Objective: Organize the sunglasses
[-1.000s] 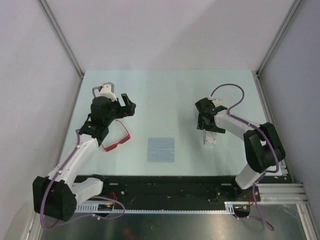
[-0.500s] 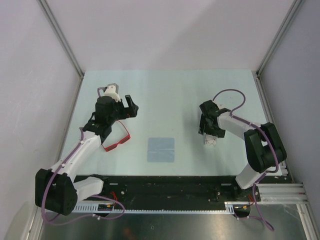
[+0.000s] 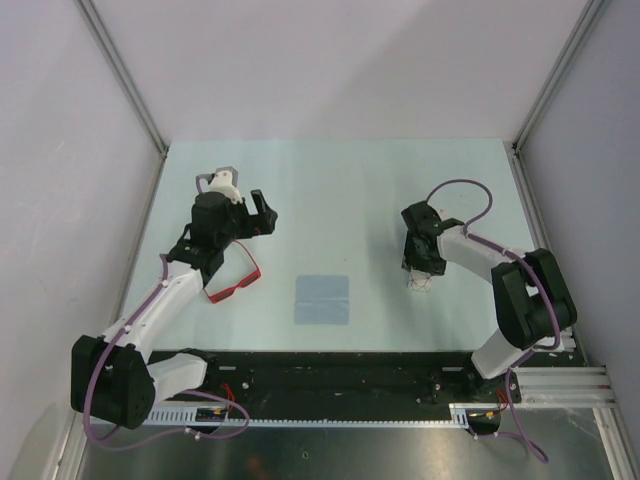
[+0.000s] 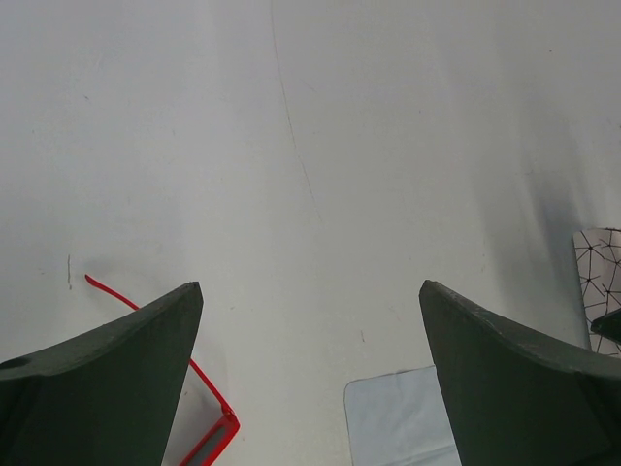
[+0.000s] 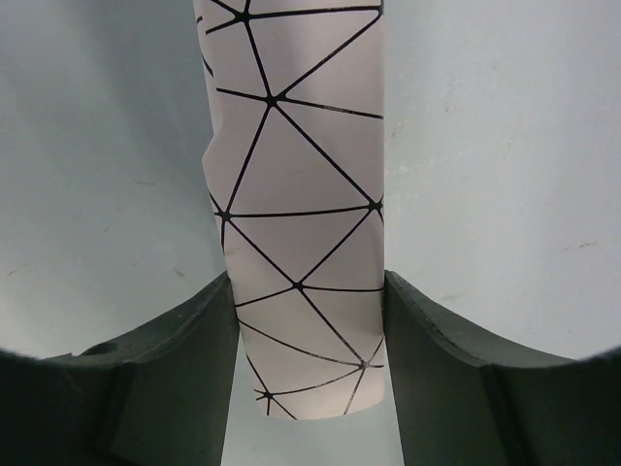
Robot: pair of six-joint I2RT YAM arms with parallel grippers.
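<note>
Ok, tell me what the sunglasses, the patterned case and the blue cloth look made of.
Sunglasses: thin bright-red frame, likely plastic.
Case: white with black lines in triangles, matte, faintly creased at one edge; perhaps stiff fabric or faux leather, unsure.
Cloth: flat light-blue square, matte, probably soft textile.

Open tabletop (image 3: 330, 190) stretches between sunglasses (image 3: 236, 286) and case (image 3: 420, 283), behind the cloth (image 3: 322, 298).
</note>
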